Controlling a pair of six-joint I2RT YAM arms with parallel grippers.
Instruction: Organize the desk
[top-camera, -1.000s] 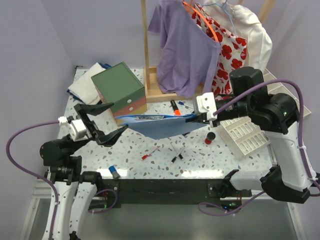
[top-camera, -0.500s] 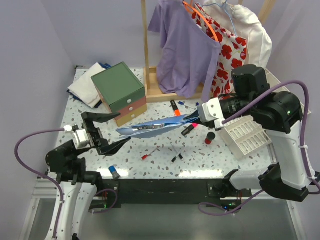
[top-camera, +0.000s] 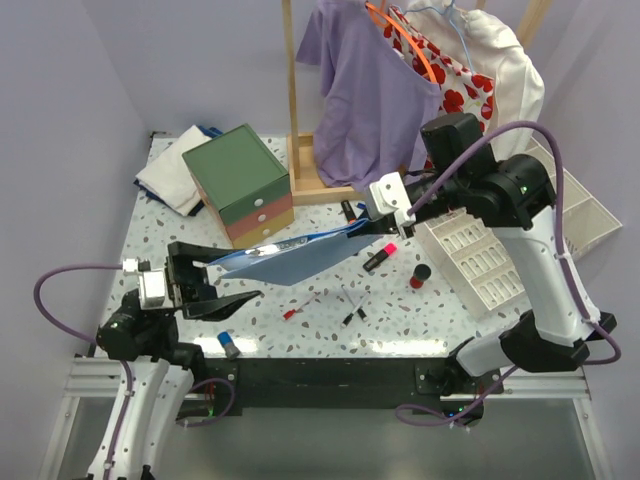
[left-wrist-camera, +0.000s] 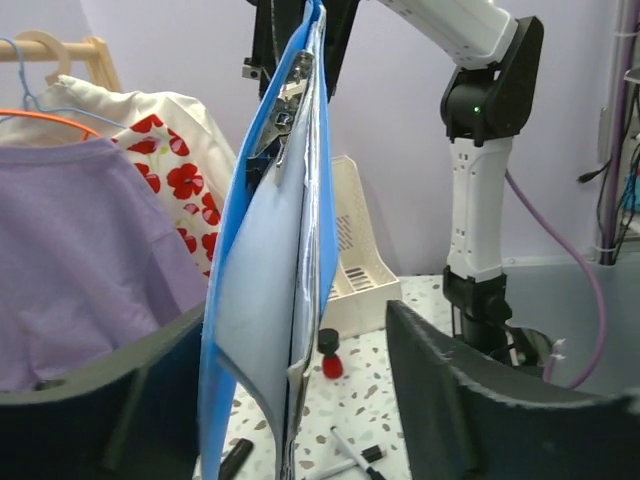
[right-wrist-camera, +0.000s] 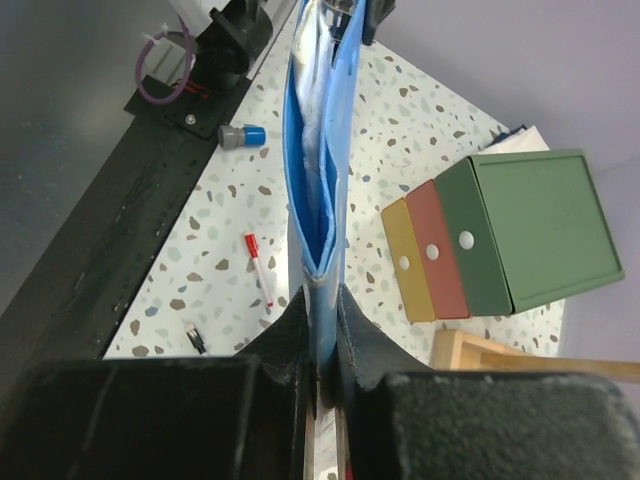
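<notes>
As the left pincer (top-camera: 238, 277) narrows, right pincer (top-camera: 362, 228) has carried the blue folder (top-camera: 290, 258) leftward.

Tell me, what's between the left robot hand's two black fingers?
The blue folder runs between the open fingers of the left gripper, its far end clamped in the right gripper. The left wrist view shows it.
</notes>
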